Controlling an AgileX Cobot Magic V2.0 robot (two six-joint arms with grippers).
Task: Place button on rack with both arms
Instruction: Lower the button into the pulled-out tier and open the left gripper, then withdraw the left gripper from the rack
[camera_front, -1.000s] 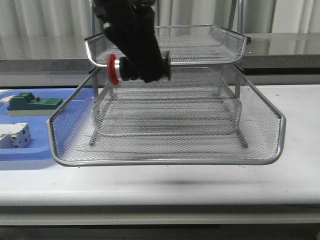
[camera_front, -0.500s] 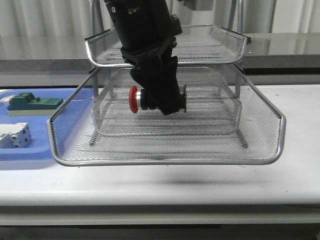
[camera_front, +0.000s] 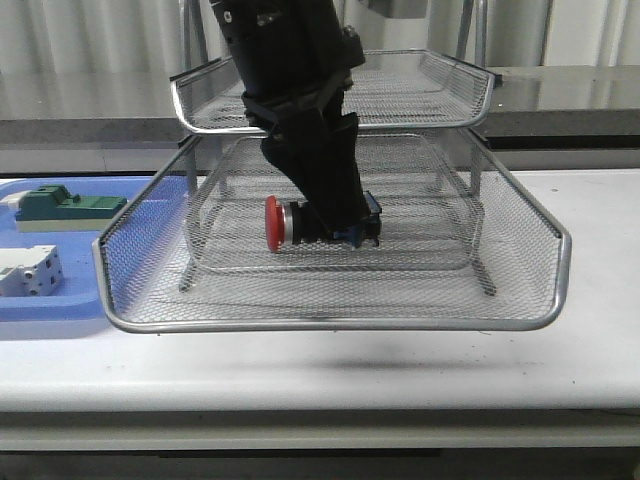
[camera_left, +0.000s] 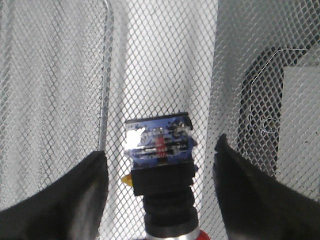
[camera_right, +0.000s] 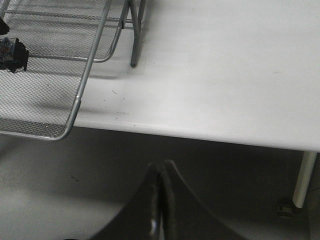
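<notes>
Front view shows you the button lying on its side over the mesh floor of the rack's lowest and widest tray, red head toward the robot's left, blue rear block toward its right; its long axis runs across the tray, roughly level; whether it already rests on the mesh or hangs just above it you cannot tell from here.

In the left wrist view the button sits between the two dark fingers, its long axis running along the line of the fingers, blue block pointing away from the camera; a clear strip of mesh shows on each side between the button's body and the fingers, so the left gripper reads as spread and not pinching the body at that height; any contact lower down is cut off by the frame edge.

So the button lies directly below and between the left gripper's fingers, and the left arm is by far the nearer one; the likely next move is a straight lift, and you should watch that neither finger drags the red head as it rises.

The right gripper is pressed closed with nothing in it, hanging off the table's near edge, well apart from the rack corner; the button is far from it.

Outward on the left, a blue tray holds a green block and a white block.
</notes>
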